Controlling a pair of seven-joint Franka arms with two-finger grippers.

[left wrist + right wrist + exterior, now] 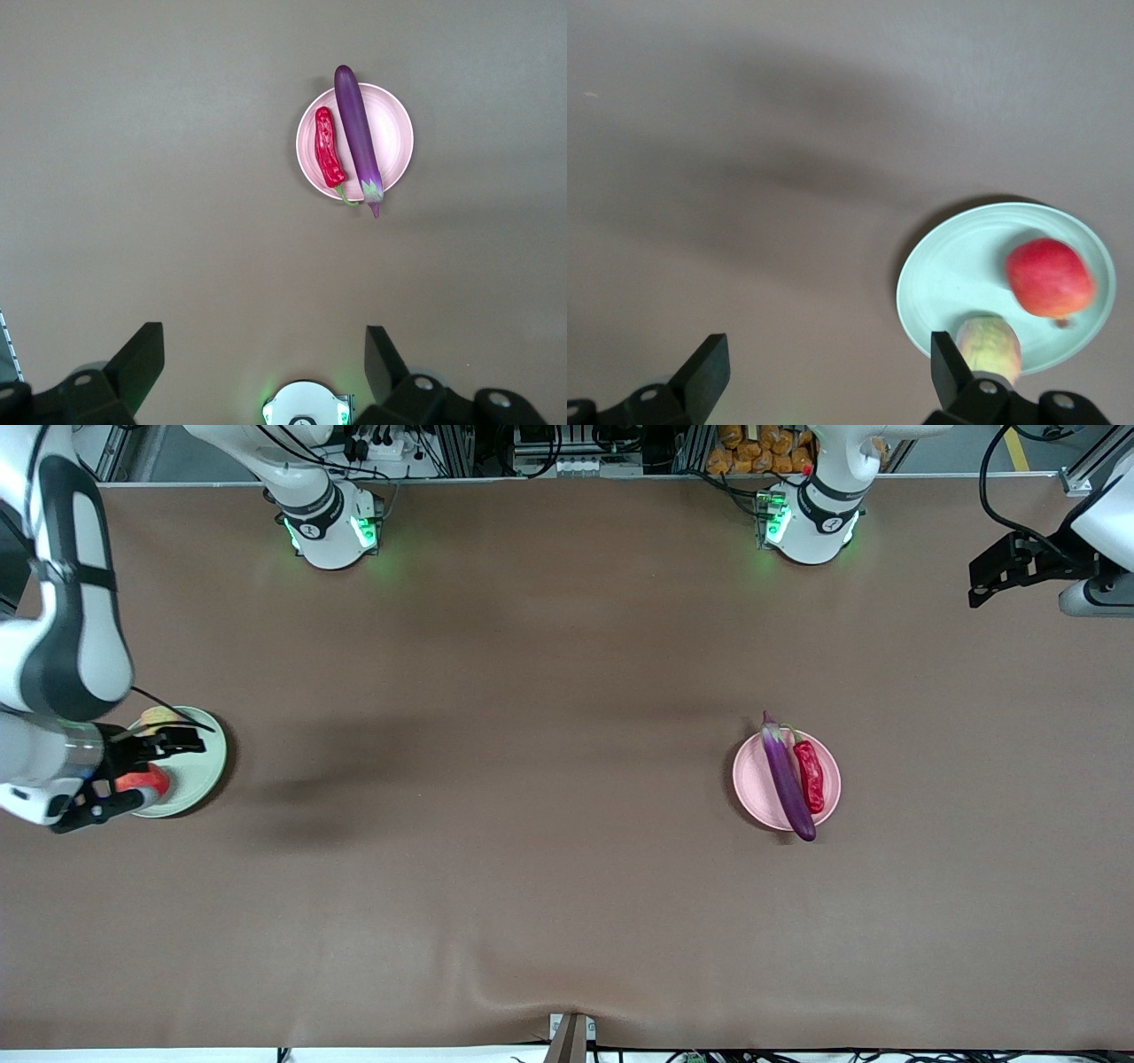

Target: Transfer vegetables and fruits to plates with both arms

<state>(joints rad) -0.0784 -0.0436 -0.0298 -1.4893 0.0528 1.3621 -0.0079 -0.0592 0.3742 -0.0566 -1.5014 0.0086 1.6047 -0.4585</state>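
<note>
The pale green plate lies at the right arm's end of the table. It holds a red fruit and a yellowish-green fruit. My right gripper hangs open over that plate's edge with nothing between its fingers. The pale pink plate toward the left arm's end carries the purple eggplant and the red chili side by side. My left gripper is raised high, open and empty.
The brown table cover spreads wide between the two plates. Both arm bases glow green along the table edge farthest from the front camera. The left arm's base shows under its gripper.
</note>
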